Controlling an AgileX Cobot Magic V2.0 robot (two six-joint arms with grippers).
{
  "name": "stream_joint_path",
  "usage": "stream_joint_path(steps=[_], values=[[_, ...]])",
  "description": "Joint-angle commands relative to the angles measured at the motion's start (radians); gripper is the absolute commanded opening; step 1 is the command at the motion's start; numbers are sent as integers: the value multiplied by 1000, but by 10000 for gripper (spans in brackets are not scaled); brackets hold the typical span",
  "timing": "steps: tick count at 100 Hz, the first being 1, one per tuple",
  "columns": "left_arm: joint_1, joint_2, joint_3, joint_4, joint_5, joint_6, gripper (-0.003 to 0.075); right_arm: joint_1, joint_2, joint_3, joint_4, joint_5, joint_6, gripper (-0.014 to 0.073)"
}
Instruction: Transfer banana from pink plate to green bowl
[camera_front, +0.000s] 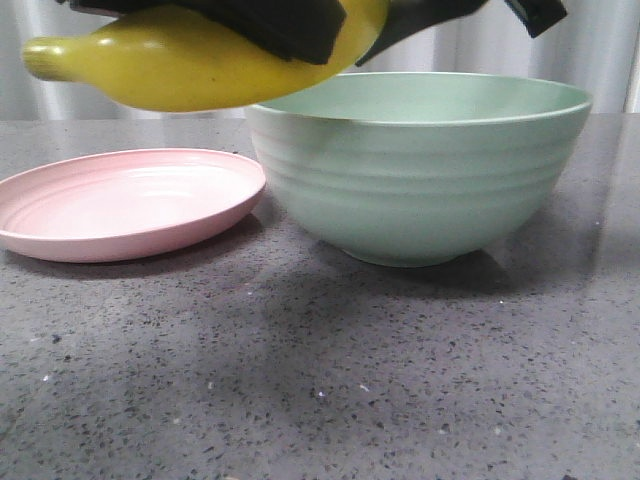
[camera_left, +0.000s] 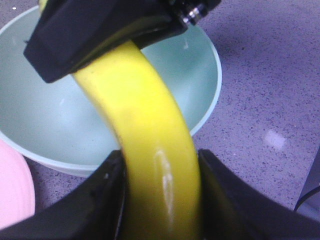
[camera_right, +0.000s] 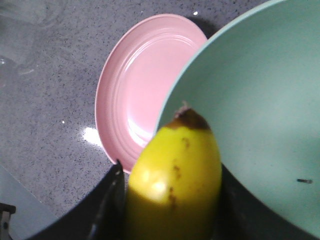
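Observation:
The yellow banana (camera_front: 190, 65) hangs in the air above the gap between the pink plate (camera_front: 120, 205) and the green bowl (camera_front: 420, 170), its greenish end out over the plate. The plate and the bowl hold nothing. My left gripper (camera_left: 160, 170) is shut on the banana (camera_left: 150, 130). My right gripper (camera_right: 170, 180) is shut on the banana (camera_right: 175, 175) near its brown-tipped end, over the bowl's rim (camera_right: 172, 100) and the plate (camera_right: 135, 85). The right gripper (camera_left: 100, 35) also shows in the left wrist view, clamped on the banana's far part above the bowl (camera_left: 60, 120).
The grey speckled tabletop (camera_front: 320, 380) carries the plate at the left and the bowl at the middle right, almost touching. A pale curtain (camera_front: 600, 50) hangs behind the table. Black gripper parts (camera_front: 290, 25) cross the top of the front view.

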Motion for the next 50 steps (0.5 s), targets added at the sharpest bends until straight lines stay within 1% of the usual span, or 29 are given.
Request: stream_joint_path(steps=[1, 2, 4, 11, 17, 24, 35, 42, 50], values=[[-8, -25, -37, -8, -86, -5, 173, -2, -24, -34, 11, -23, -21, 112], [-8, -25, -37, -8, -86, -5, 184, -2, -24, -34, 11, -23, -23, 112], [-8, -25, -37, -8, -86, -5, 197, -2, -24, -34, 11, -23, -25, 80], [-8, -25, -37, -8, -86, -5, 260, -2, -24, -34, 11, -23, -25, 17], [-8, -25, -37, -8, -86, -5, 297, -2, -24, -34, 11, -23, -25, -15], [-8, -25, -39, -8, -86, -5, 303, -2, -24, -42, 11, -20, -30, -34], [-8, -31, -54, -7, -88, -3, 303, -2, -28, -79, -10, -11, -99, -35], [-8, -38, -64, 3, -85, 0, 304, -2, -32, -104, -47, -19, -105, -35], [-8, -50, -69, 10, -88, 0, 304, -2, -34, -138, -129, -31, -105, -35]])
